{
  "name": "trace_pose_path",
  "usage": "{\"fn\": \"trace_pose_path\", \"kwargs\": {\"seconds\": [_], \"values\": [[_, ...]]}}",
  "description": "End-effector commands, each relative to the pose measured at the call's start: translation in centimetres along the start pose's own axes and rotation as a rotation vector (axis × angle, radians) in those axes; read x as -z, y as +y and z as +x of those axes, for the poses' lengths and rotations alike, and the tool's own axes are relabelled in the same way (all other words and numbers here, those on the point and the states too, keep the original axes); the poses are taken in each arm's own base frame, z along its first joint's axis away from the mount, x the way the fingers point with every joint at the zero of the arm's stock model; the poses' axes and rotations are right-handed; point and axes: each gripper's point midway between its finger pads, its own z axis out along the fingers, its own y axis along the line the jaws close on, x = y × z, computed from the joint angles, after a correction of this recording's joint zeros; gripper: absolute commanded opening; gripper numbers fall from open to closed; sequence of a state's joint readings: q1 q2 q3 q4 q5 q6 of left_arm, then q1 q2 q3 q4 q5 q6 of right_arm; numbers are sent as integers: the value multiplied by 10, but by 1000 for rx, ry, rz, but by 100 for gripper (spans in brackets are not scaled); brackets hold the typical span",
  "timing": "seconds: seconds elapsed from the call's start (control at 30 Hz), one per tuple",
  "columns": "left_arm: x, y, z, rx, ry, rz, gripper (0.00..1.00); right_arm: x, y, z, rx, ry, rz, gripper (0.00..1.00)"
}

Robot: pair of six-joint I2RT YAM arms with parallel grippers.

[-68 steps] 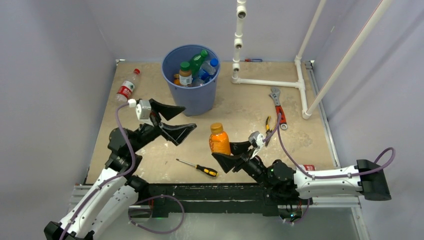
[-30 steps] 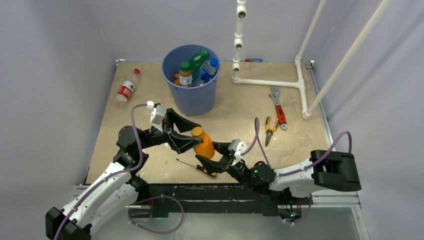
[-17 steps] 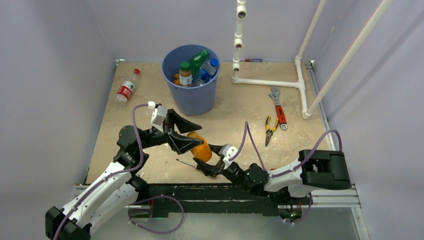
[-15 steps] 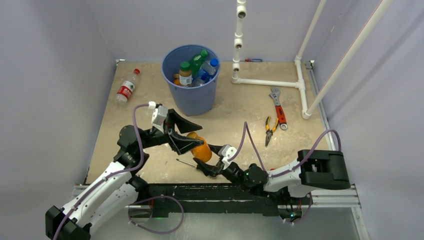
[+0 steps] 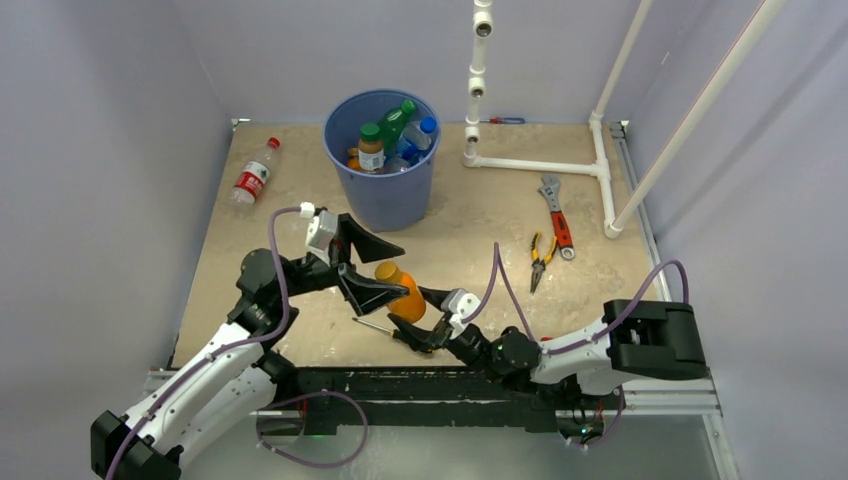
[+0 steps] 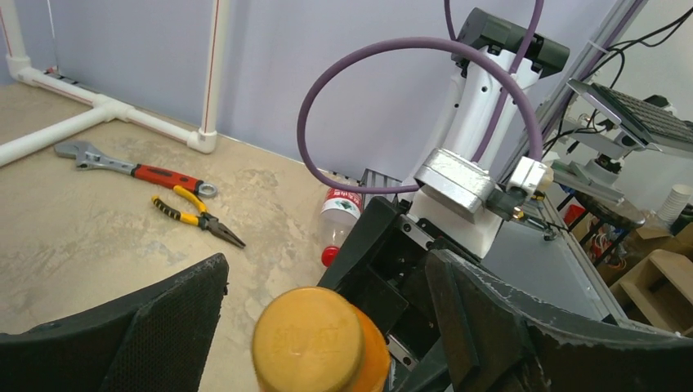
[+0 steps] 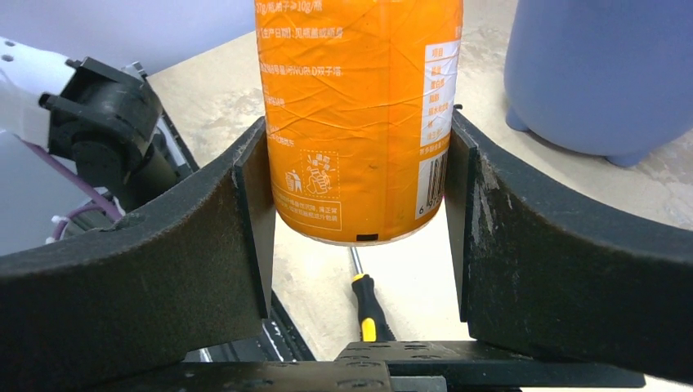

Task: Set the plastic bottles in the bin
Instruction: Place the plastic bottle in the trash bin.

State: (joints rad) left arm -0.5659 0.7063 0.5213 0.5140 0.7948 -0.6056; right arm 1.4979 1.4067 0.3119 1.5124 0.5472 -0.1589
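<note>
- Top view: my right pincer is clamping the lower body of the orange bottle. The bottle is tilting its cap toward my left pincer, whose jaws are standing wide on either side of it. The blue bin is standing at the far side of the table with several bottles poking up inside. A red-labelled bottle is lying to its left.
- Left wrist view: my left fingers are flanking the orange cap with a gap on each side, gripping nothing. A second red-capped bottle is showing, lying by my right arm, past the wrench and pliers.
- Right wrist view: both pads are pressing the label's sides. The bottle is hanging clear of the table, and a screwdriver is lying beneath it.
- About two seconds ago I was holding the bottle upright farther right, with my left pincer off beside the bin.
</note>
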Motion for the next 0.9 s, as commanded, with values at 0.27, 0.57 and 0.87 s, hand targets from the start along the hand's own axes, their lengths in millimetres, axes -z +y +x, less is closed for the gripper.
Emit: {"fn": "trace_pose_path", "kwargs": {"seconds": [0.27,0.57,0.87], "values": [[-4,-7,-19,-60,-29,14,63,6,-7,-102,-187,-370,12,0],[-4,-8,-19,-55,-30,19,75,6,-17,-109,-202,-407,62,0],[-5,-5,-15,-38,-17,10,84,9,-22,-121,-228,-453,81,0]]}}
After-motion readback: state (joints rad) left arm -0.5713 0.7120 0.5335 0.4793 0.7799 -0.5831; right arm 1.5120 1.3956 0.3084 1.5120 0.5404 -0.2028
